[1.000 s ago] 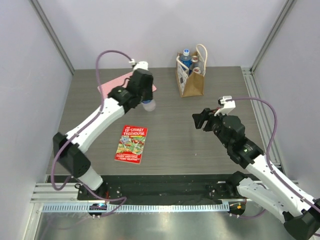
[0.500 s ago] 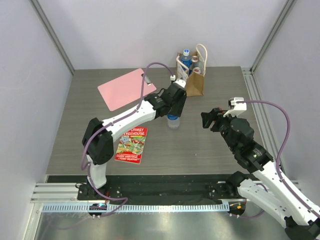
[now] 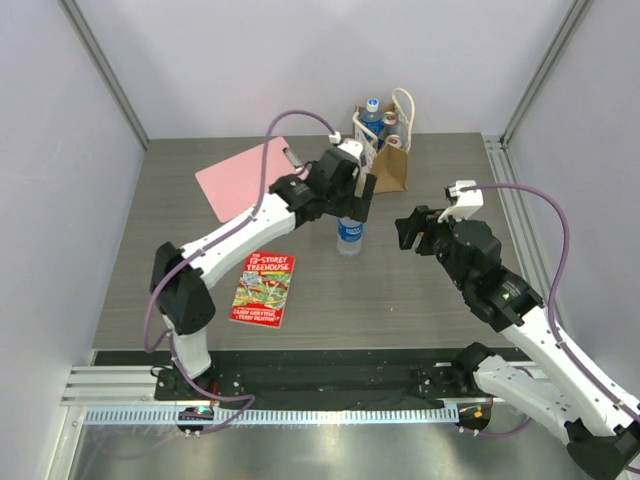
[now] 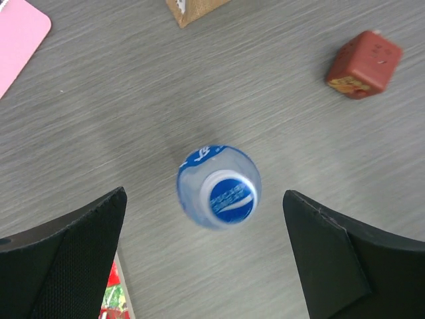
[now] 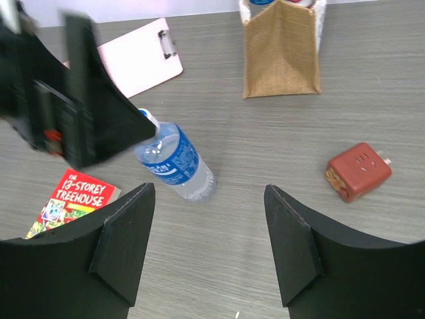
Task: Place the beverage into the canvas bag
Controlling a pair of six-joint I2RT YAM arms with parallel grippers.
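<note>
Left fingers (image 4: 66, 259) wide above bottle (image 4: 219, 188)

left tool (image 4: 204, 194) directly over bottle (image 4: 219, 189)

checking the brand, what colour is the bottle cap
Blue with a white swirl across it. The cap shows best in the left wrist view, seen from straight above.

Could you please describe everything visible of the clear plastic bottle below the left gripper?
The clear plastic bottle has a blue label and a blue-and-white cap. It stands on the grey wood-grain table, apart from the tan canvas bag. The open left gripper hangs above it, fingers wide on either side, not touching it.
</note>
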